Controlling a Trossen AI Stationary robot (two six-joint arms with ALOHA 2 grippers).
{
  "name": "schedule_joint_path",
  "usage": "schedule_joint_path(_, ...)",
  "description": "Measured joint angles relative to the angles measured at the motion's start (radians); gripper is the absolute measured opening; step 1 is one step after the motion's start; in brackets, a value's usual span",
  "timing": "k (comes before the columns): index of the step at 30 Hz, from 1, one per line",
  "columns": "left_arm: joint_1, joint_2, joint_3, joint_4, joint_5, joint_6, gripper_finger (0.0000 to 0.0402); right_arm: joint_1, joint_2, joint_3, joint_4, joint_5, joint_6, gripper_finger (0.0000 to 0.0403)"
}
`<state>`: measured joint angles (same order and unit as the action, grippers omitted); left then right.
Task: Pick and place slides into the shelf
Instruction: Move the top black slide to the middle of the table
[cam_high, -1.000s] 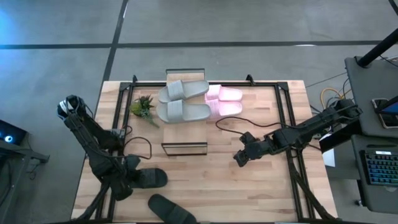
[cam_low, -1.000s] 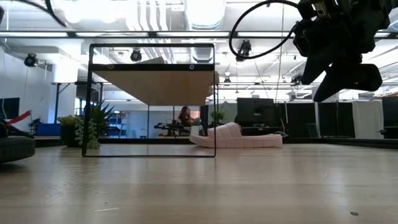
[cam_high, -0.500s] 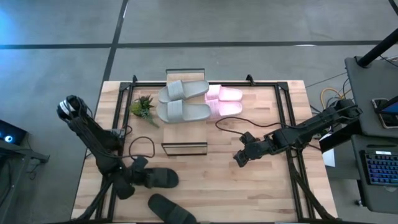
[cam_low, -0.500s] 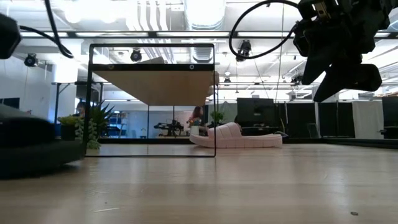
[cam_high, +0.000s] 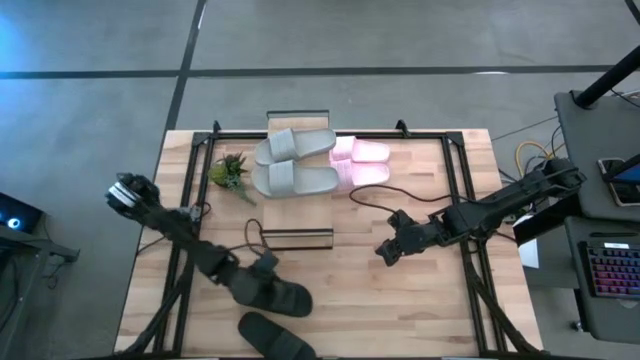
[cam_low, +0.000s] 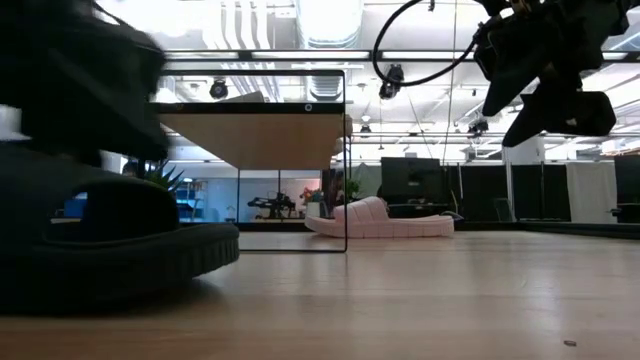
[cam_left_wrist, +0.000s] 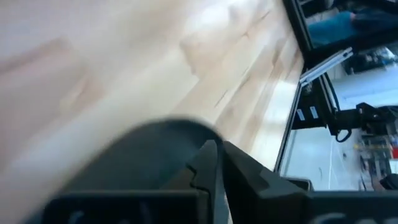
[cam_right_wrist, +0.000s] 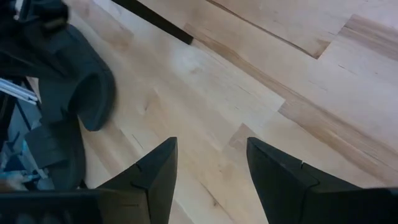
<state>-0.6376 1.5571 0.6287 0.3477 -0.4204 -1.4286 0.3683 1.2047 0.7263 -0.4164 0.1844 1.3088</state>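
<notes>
Slides: one black slide lies near the table's front, the left gripper shut above it, holding nothing. A second black slide is cut off at the front edge. Grey slides cover the shelf top; pink slides lie beside them, partly hidden. The right gripper hovers, fingers apart, grasping nothing.

Bare wooden table open at the 5 o'clock stretch, small wood-topped black-framed shelf standing at centre, grey foam slides and pink foam slides crowding 12 o'clock, small green plant at 10 o'clock, two black foam slides blocking 7 o'clock
</notes>
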Motion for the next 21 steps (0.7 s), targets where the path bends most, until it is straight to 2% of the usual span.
schedule_joint_path(4,0.081,0.022,0.009,0.116,0.132,0.164,0.0008,0.000,-0.002,0.001,-0.001,-0.003,0.019,0.0185)
schedule_joint_path(8,0.081,-0.080,0.015,0.081,0.189,0.234,0.0008,0.006,-0.006,0.001,-0.003,-0.008,0.019,0.0185)
schedule_joint_path(10,0.064,-0.156,0.020,-0.040,0.192,0.227,0.0008,0.012,-0.007,0.001,-0.003,-0.008,0.018,0.0185)
schedule_joint_path(14,0.013,-0.291,0.068,-0.493,0.193,0.112,0.0008,0.025,-0.008,0.001,-0.009,-0.008,0.018,0.0185)
schedule_joint_path(16,-0.012,-0.335,0.092,-0.652,0.200,0.055,0.0008,0.029,-0.008,0.001,-0.029,-0.007,0.017,0.0185)
schedule_joint_path(19,-0.033,-0.366,0.118,-0.770,0.232,0.001,0.0008,0.029,-0.008,0.000,-0.059,-0.002,0.015,0.0185)
schedule_joint_path(21,-0.038,-0.354,0.119,-0.783,0.259,-0.006,0.0008,0.029,-0.008,0.000,-0.072,0.002,0.010,0.0185)
